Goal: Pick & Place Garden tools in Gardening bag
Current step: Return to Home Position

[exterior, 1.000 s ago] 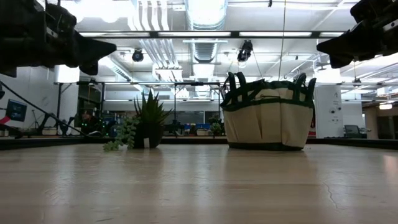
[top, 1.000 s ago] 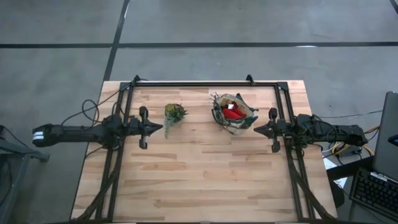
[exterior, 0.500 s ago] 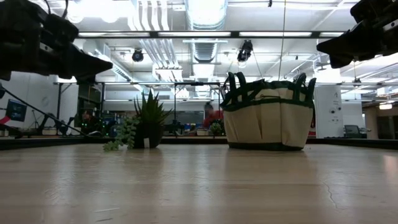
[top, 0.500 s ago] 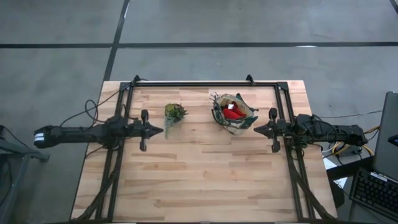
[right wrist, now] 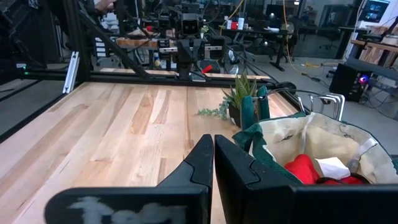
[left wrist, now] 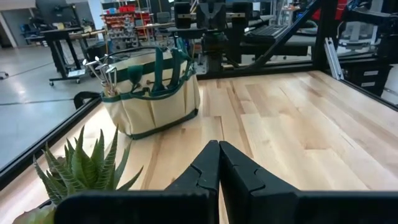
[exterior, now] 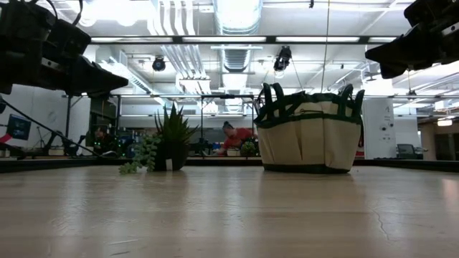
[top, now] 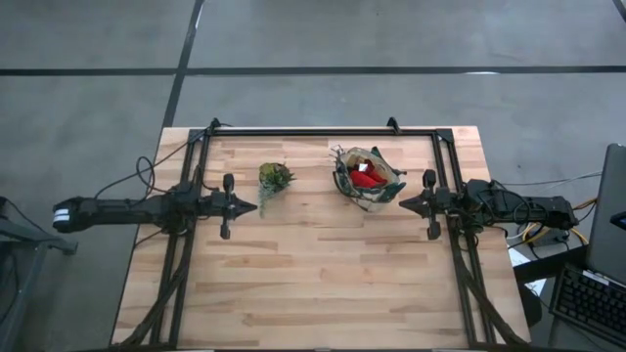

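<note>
- Bag of beige canvas with dark green trim and handles (exterior: 308, 140) stands upright on the far half of the pale wooden-plank desk (top: 323, 284), its mouth open upward.
- A red glove (top: 354, 180) lies inside the bag and shows through the mouth. Something small and white rests on it, and I cannot tell what it is.
- My left pincer (top: 252, 204) hangs above the left side of the desk, its fingers pressed together with nothing between them. Its tip is near the small leafy green plant (top: 274, 179) but apart from it.
- My right pincer (top: 403, 205) hangs above the right side of the desk, likewise pressed together and empty. Its tip is just beside the bag, not touching it.
- The plant stands to the left of the bag with bare desk between them.
- Beyond the desk, a person in a red top (exterior: 231, 136) shows between the plant and the bag in the low view.
</note>
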